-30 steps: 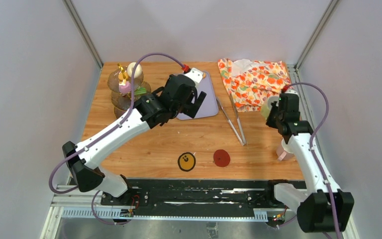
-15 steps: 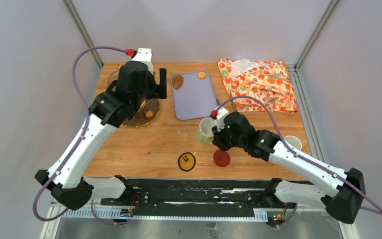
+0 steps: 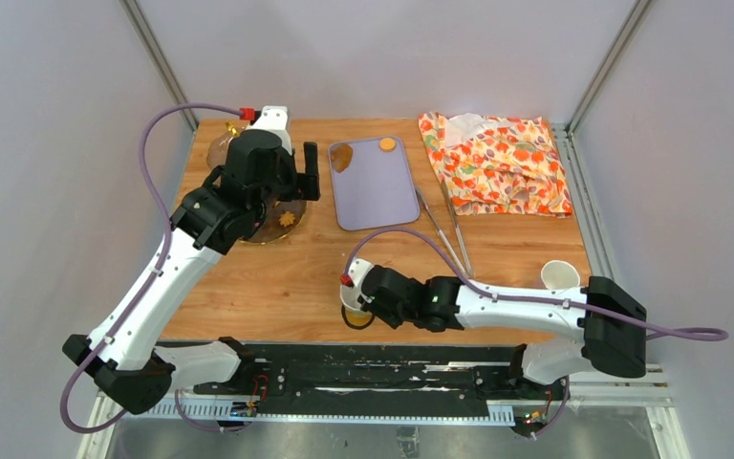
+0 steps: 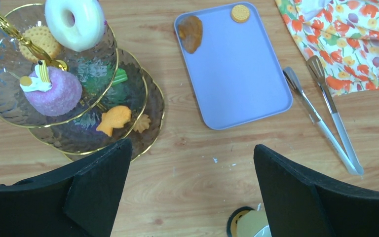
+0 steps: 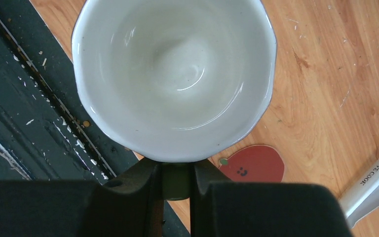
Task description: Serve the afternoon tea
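Observation:
The three-tier glass stand point(image 4: 128, 81) carries a white donut point(image 4: 75, 19), a purple cake point(image 4: 54, 91) and orange biscuits point(image 4: 113, 118). High above its right edge hangs my left gripper point(image 4: 192, 148), open and empty; the top view shows that gripper point(image 3: 277, 182) over the stand point(image 3: 282, 222). My right gripper point(image 5: 177, 170) is shut on the green handle of a pale mug point(image 5: 175, 74). That mug point(image 3: 353, 295) is over the yellow coaster point(image 3: 357, 319); whether it rests on it is unclear. A second mug point(image 3: 560, 275) stands at the right.
The lilac tray point(image 3: 382, 191) holds an orange biscuit point(image 3: 387, 144) and a brown pastry point(image 3: 341, 158). Metal tongs point(image 3: 447, 234) lie right of it, with a patterned cloth point(image 3: 497, 163) at the back right. A red apple coaster point(image 5: 254, 163) lies beside the held mug.
My right arm has carried the mug from the table's middle to the near edge, over the yellow coaster. The left arm went from the tray to above the stand and stays open.

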### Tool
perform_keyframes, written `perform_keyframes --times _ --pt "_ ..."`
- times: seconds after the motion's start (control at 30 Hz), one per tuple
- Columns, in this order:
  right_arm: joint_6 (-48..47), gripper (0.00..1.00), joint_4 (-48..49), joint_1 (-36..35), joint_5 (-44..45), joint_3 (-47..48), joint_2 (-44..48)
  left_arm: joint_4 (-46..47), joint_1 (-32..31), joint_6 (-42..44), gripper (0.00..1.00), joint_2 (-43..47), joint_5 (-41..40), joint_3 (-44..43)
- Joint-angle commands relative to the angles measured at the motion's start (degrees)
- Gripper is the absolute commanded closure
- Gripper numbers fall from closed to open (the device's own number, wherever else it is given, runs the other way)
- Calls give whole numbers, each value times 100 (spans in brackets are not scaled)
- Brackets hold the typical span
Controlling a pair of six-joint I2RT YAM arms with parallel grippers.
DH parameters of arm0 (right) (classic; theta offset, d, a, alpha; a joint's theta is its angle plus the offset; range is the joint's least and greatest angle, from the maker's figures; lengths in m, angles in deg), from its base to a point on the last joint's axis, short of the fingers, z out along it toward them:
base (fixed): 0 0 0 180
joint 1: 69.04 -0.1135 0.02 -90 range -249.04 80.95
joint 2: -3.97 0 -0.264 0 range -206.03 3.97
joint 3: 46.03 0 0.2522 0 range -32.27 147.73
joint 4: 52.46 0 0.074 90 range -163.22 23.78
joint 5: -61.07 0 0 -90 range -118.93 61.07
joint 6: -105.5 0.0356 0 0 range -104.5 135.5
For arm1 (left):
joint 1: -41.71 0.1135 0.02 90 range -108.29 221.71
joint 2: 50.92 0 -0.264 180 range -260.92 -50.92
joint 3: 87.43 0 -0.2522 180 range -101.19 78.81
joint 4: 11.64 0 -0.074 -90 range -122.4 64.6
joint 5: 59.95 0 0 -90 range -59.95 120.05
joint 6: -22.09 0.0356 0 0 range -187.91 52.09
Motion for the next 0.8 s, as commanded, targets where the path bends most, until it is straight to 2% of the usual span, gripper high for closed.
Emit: perform_keyframes --times 0.0,0.57,0.77 --pt "-161 100 682 -189 414 246 -110 356 31 -20 2 178 -38 152" --pt "-79 99 527 -369 52 244 -226 378 32 60 2 144 -35 207" --pt "-15 99 518 -381 192 171 -265 403 32 68 2 102 -14 215"
